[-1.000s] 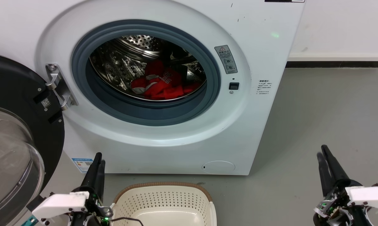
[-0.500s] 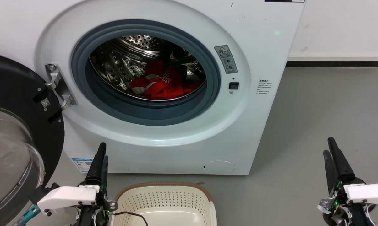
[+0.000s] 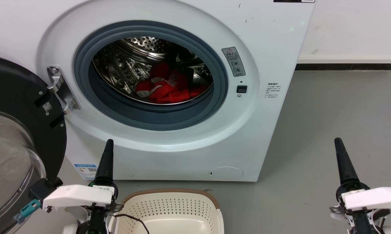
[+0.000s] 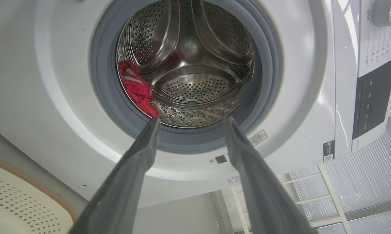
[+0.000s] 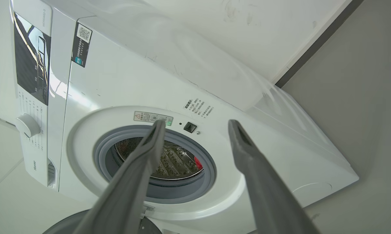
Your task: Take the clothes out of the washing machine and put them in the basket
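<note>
— Both grippers sit low in front, yes? How do their jaws stand?

— The left gripper (image 4: 192, 119) has its jaws spread apart with nothing between them. In its wrist view the two fingers point at the grey gasket (image 4: 267, 65) of the porthole. The right gripper (image 5: 197, 122) is the same: jaws parted, holding nothing, aimed at the front of the washing machine (image 3: 263, 48).

— And the clothes?

— The clothes (image 3: 164, 86) lie in a red heap at the bottom of the perforated steel drum (image 3: 133, 61), behind the gasket. One piece shows lettering and a pale trim. They are well apart from both grippers.

— The door?

— The door (image 3: 16, 130) is swung wide open to the left on its hinge (image 3: 60, 87).

— Where is the basket?

— The basket (image 3: 169, 206) stands on the grey floor (image 3: 328, 113) just before the machine, below the porthole, its brown rim toward the washer. In the head view the left gripper rises just beside the basket's left corner. The right gripper stands over the floor, off to the right of the machine.
</note>
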You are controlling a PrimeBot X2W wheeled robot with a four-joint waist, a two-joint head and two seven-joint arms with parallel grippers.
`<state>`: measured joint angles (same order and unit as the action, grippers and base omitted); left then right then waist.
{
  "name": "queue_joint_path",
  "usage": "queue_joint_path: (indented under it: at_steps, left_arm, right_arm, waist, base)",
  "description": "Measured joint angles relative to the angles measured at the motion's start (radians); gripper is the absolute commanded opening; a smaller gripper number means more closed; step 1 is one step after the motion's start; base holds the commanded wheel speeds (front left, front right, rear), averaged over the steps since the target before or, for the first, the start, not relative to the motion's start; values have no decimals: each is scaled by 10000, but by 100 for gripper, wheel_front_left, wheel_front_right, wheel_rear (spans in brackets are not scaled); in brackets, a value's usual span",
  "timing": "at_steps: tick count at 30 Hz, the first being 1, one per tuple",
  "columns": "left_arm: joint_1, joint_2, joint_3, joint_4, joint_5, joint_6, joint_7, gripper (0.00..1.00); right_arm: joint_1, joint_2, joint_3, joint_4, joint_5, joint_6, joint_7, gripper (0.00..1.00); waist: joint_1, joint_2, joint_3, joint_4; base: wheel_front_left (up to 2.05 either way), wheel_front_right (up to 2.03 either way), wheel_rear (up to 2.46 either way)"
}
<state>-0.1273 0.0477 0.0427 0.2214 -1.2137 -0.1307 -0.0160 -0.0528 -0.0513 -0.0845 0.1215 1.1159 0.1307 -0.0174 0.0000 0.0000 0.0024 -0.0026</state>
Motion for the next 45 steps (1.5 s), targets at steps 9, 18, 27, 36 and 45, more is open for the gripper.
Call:
queue_joint_path:
  at_steps: [9,18,27,36,45]
  left_arm:
    - [-62,2,-199,27,1772,94,-330,100]
    - [-215,4,-458,184,3331,207,-635,100]
    - [-391,4,-589,395,4673,261,-911,100]
    - [-482,6,-706,596,5841,297,-1170,100]
    - [-613,8,-815,757,6872,355,-1386,100]
  right_arm:
    - [167,0,228,-219,-2263,0,-320,100]
    - [253,0,303,-291,-3935,0,-621,100]
    - [326,0,318,-253,-5363,0,-894,100]
    - [338,0,337,-211,-6571,0,-1158,100]
    - [378,0,339,-161,-7634,0,-1381,100]
  waist:
    - [0,0,-22,17]
    - [0,0,-32,35]
    - [0,0,-27,30]
    - [0,0,-17,38]
    - [0,0,-52,56]
  base:
    - [0,0,0]
    - [0,0,0]
    - [0,0,0]
    - [0,0,0]
    - [0,0,0]
